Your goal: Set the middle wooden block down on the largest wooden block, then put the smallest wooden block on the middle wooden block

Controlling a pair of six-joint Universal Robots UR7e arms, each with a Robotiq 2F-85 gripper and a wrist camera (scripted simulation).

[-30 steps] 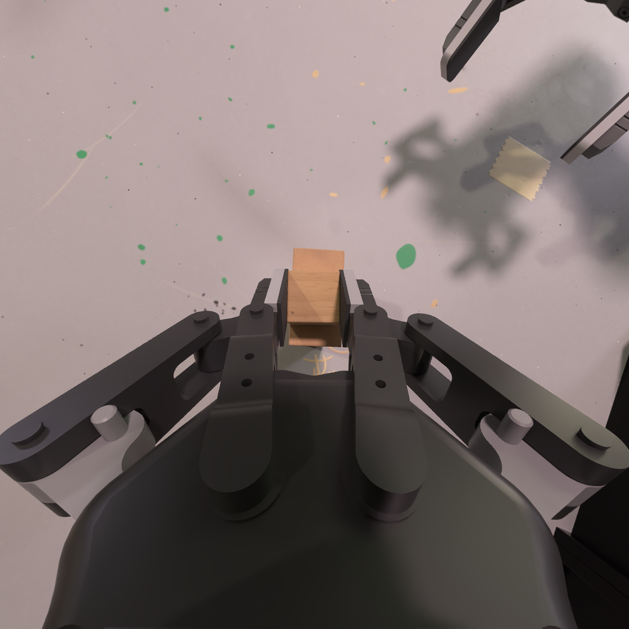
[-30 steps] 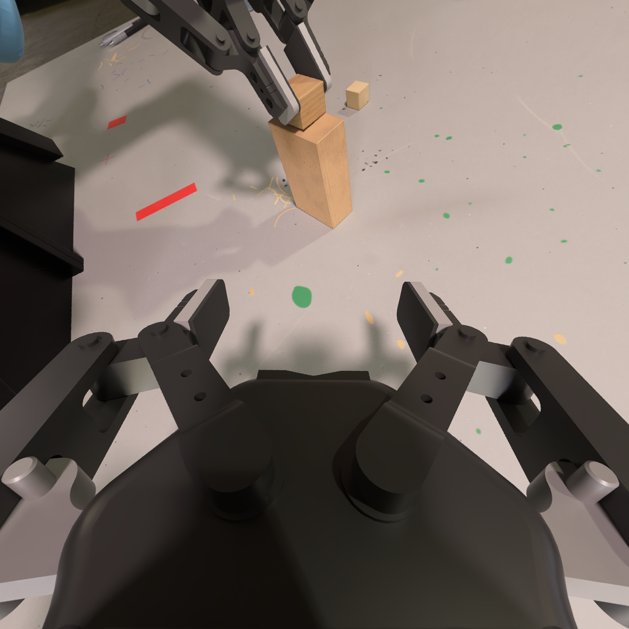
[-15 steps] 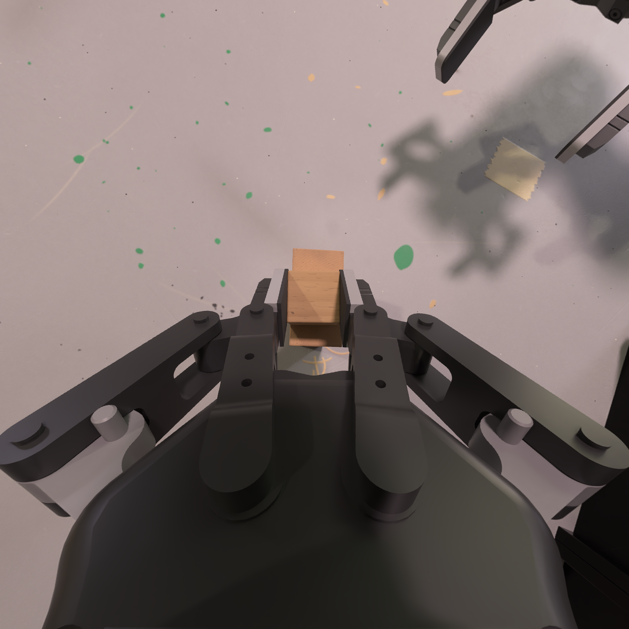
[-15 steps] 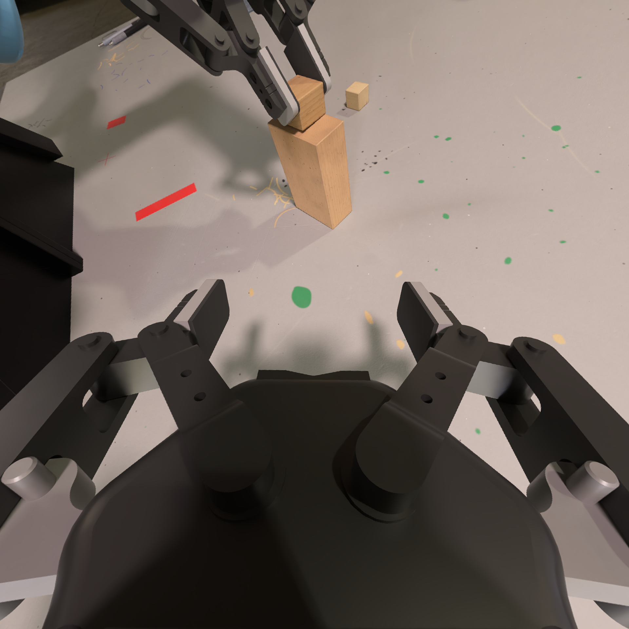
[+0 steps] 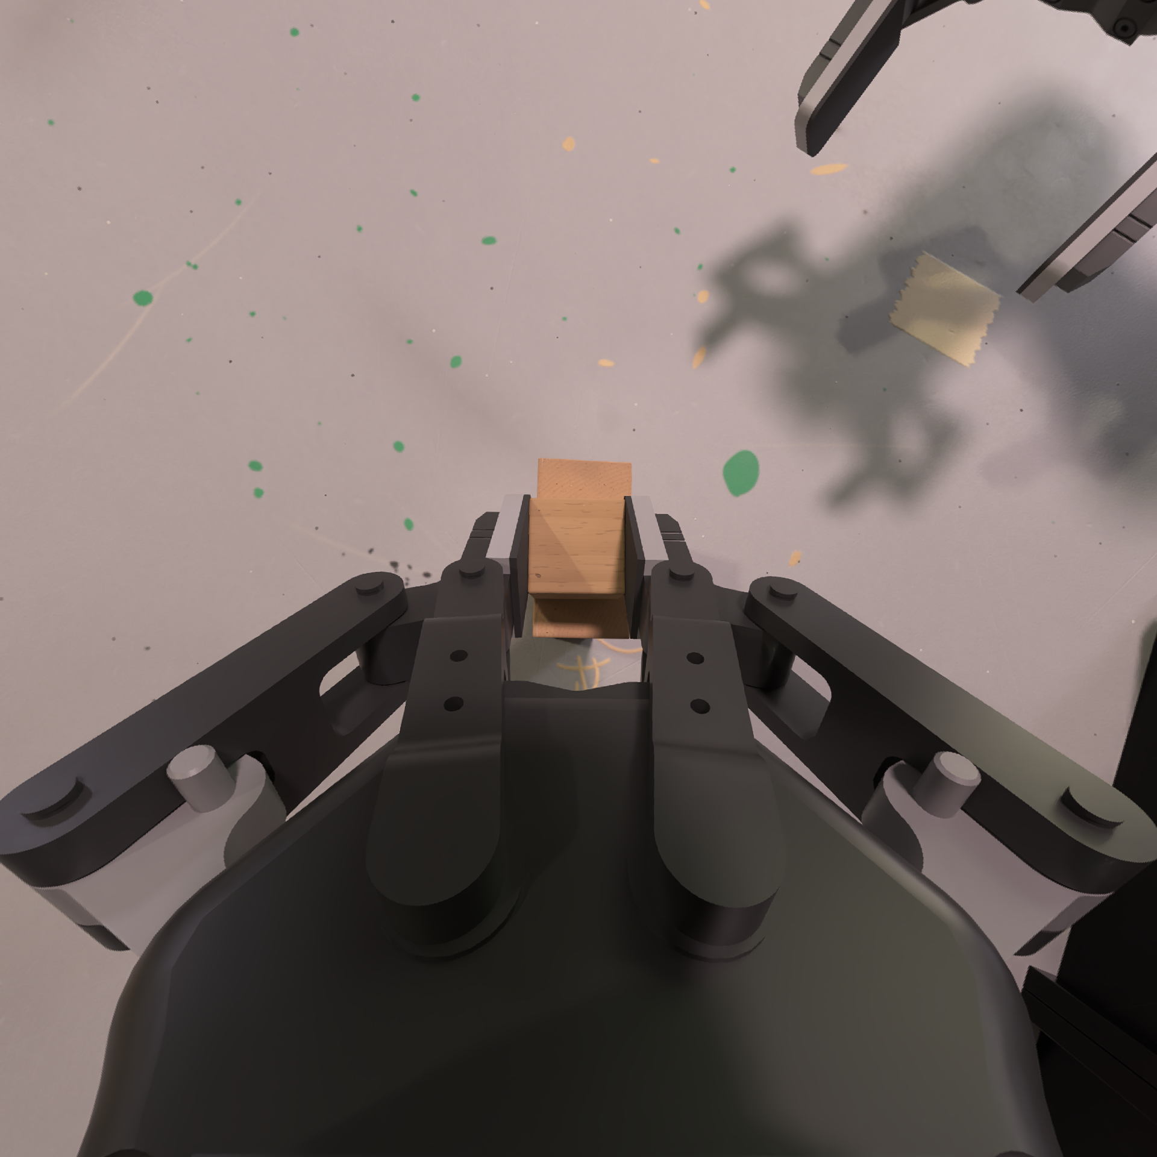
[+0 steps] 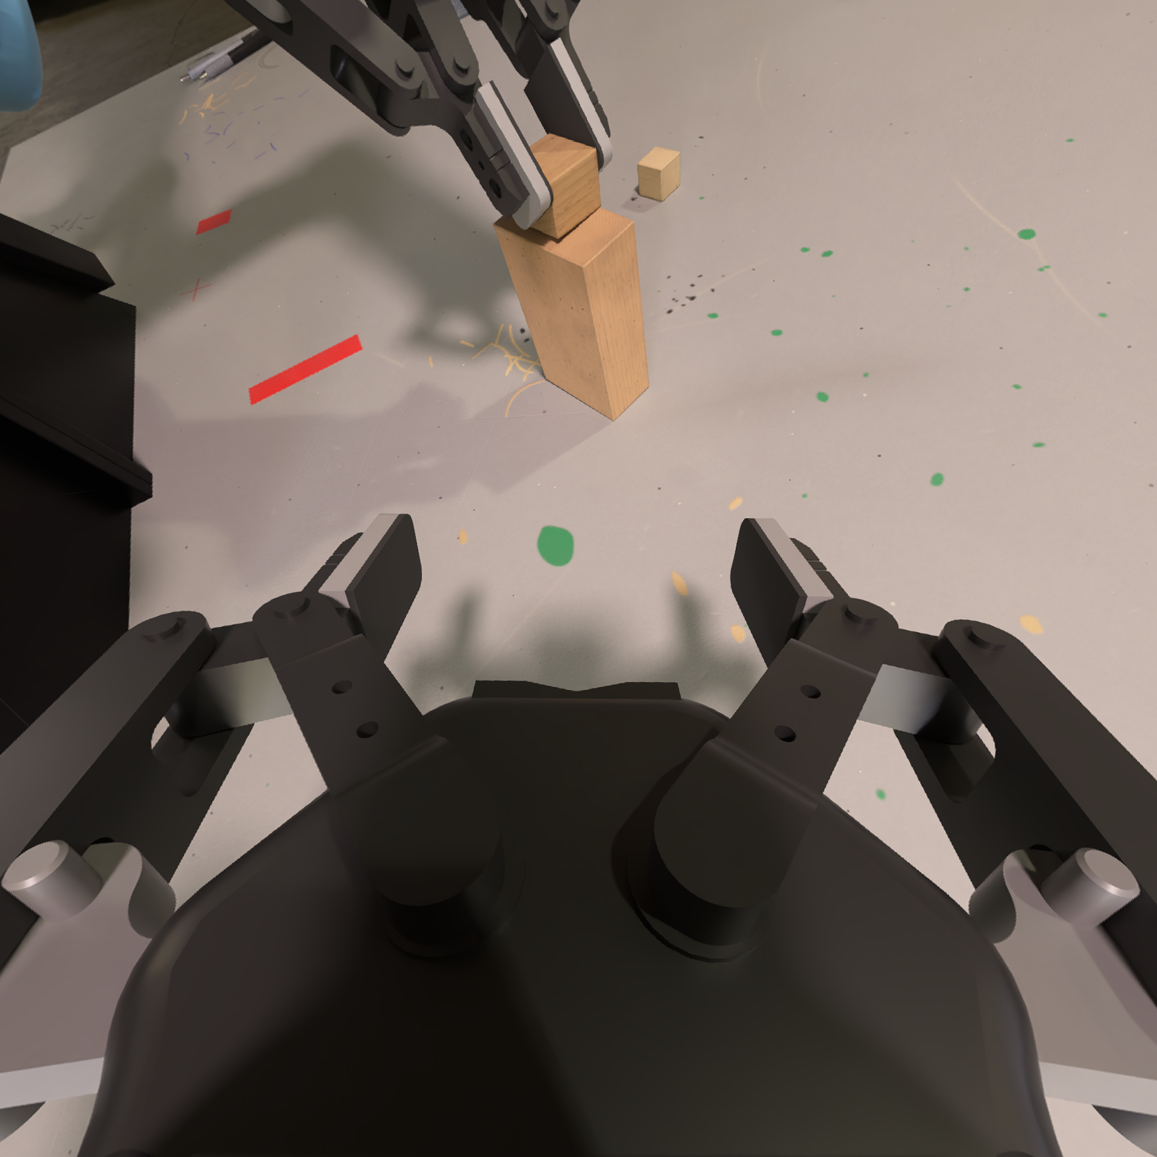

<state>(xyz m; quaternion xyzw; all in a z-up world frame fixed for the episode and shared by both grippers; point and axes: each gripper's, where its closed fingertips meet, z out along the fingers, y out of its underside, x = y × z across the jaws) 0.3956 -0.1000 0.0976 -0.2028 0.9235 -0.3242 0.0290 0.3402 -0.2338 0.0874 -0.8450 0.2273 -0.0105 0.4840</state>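
Note:
My left gripper (image 5: pixel 577 548) is shut on the middle wooden block (image 5: pixel 576 545). It holds that block on the top of the largest wooden block (image 5: pixel 585 479), which stands upright on the table. In the right wrist view the left gripper (image 6: pixel 563 188) grips the middle block (image 6: pixel 573 178) slightly tilted over the back-left part of the largest block's (image 6: pixel 588 313) top, and the two seem to touch. The smallest wooden block (image 6: pixel 657 173) sits on the table just behind and to the right. My right gripper (image 6: pixel 576 546) is open and empty, low over the table in front of the stack.
A long red tape strip (image 6: pixel 305 369) and a short one (image 6: pixel 214 221) lie left of the stack. A black stand (image 6: pixel 62 438) fills the left edge. A pen (image 6: pixel 219 62) lies far back. A tan tape patch (image 5: pixel 945 316) lies near the right gripper (image 5: pixel 920 213).
Almost nothing. The left gripper's view has drifted very slightly while it keeps its grip on the middle block. The right gripper has stayed open and still.

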